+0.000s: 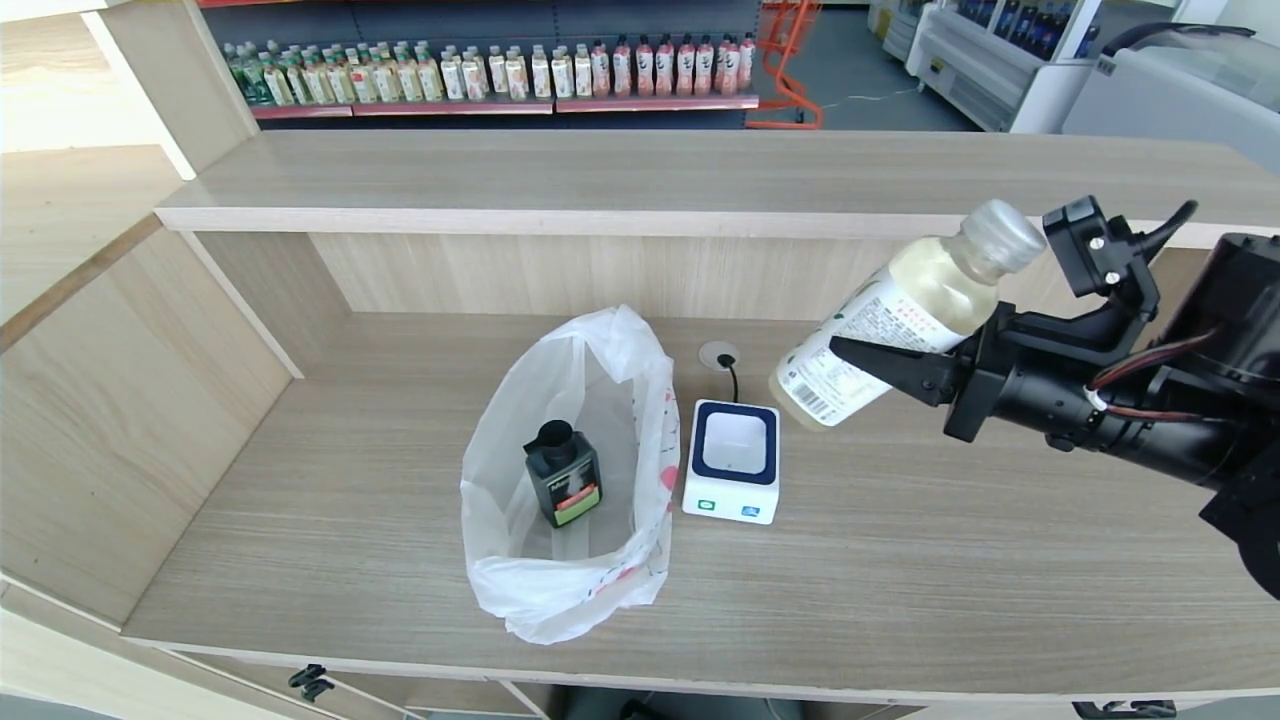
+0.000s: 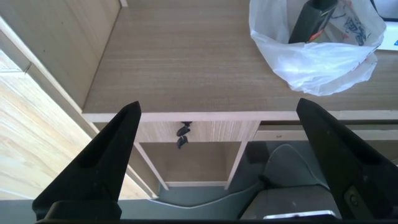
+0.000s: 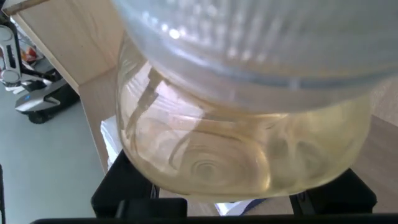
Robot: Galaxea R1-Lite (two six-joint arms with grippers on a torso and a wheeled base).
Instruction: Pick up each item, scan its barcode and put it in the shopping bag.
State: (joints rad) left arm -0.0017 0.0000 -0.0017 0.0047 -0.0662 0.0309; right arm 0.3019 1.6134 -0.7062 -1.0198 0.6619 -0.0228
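On the table [image 1: 900, 560], an open white bag [image 1: 495, 470], left of centre. Held tilted in the air to the right, a pale bottle [image 1: 900, 335], cap up, barcode end lowest. Just beside the bag, a white scanner [image 1: 733, 460] with a dark-rimmed top. Inside the bag, a dark bottle [image 1: 563, 475], seemingly standing upright. Right claw [image 1: 865, 348] clamped around the pale bottle's middle. Left claw [image 2: 219, 106] spread wide, holding nothing, out past the table's near edge.

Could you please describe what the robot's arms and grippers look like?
Matte black. The right arm is cylindrical, with red and black wrist cables and a boxy camera mount by the right gripper. The left gripper has two broad, tapering fingers.
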